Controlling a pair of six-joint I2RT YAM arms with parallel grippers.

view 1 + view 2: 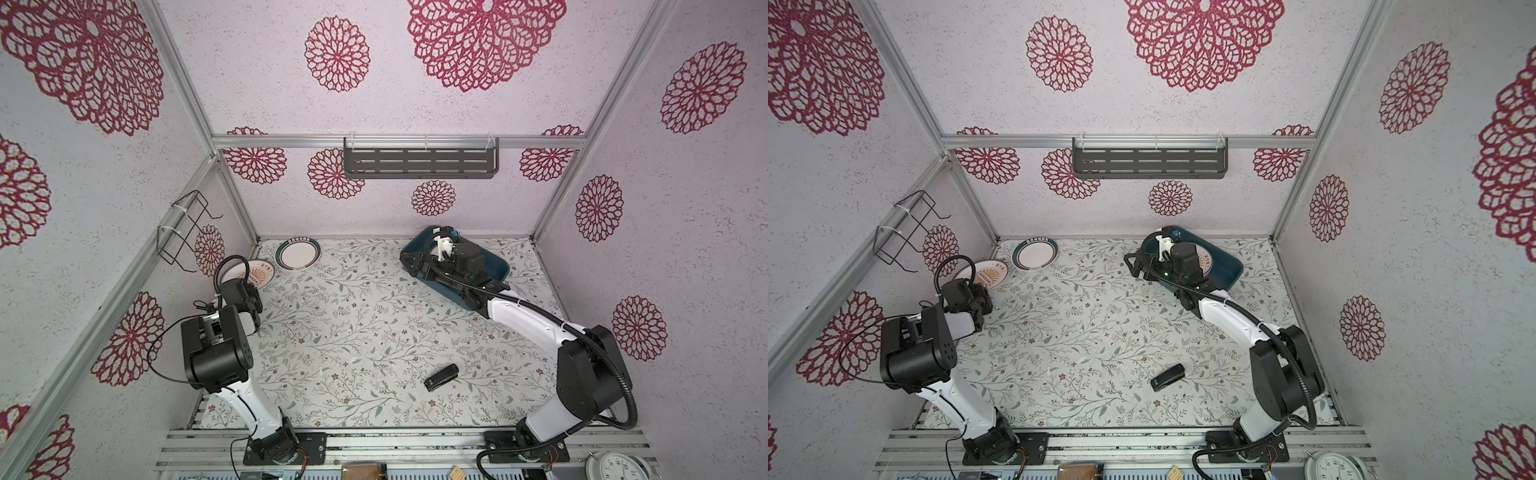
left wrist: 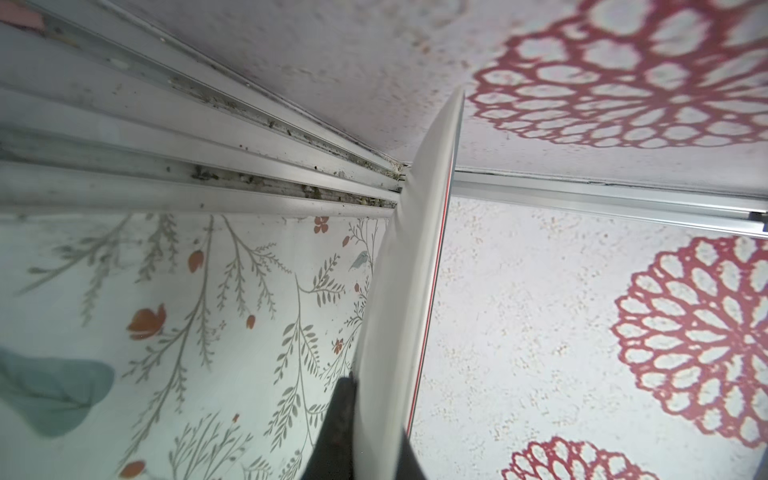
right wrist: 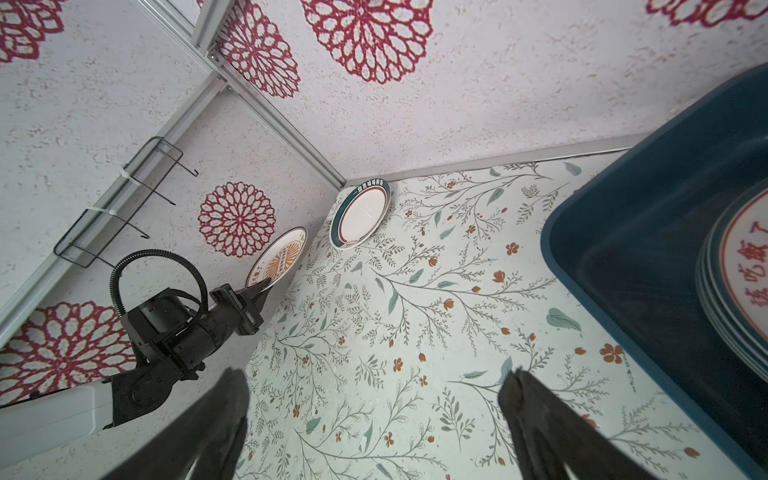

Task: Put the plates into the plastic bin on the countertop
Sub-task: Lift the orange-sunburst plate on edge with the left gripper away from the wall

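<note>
A white plate with an orange sunburst centre (image 1: 261, 271) (image 1: 984, 273) (image 3: 277, 259) stands tilted on edge close to the left wall. My left gripper (image 1: 253, 289) (image 3: 262, 287) (image 2: 376, 415) is shut on its rim, and the left wrist view shows the plate edge-on (image 2: 419, 270). A teal-rimmed plate (image 1: 298, 254) (image 1: 1035, 254) (image 3: 360, 216) sits in the back left corner of the countertop (image 1: 353, 324). The plastic bin (image 1: 494, 266) (image 1: 1229, 266) (image 3: 623, 249) at the back right holds stacked plates (image 1: 1205, 259) (image 3: 739, 270). My right gripper (image 1: 415, 264) (image 3: 376, 374) hangs open and empty over the bin's left end.
A small black stapler-like object (image 1: 440, 377) lies near the front of the countertop. A grey slotted shelf (image 1: 419, 160) hangs on the back wall, and a black wire rack (image 1: 183, 232) on the left wall. A white clock (image 1: 619, 467) sits past the front right edge.
</note>
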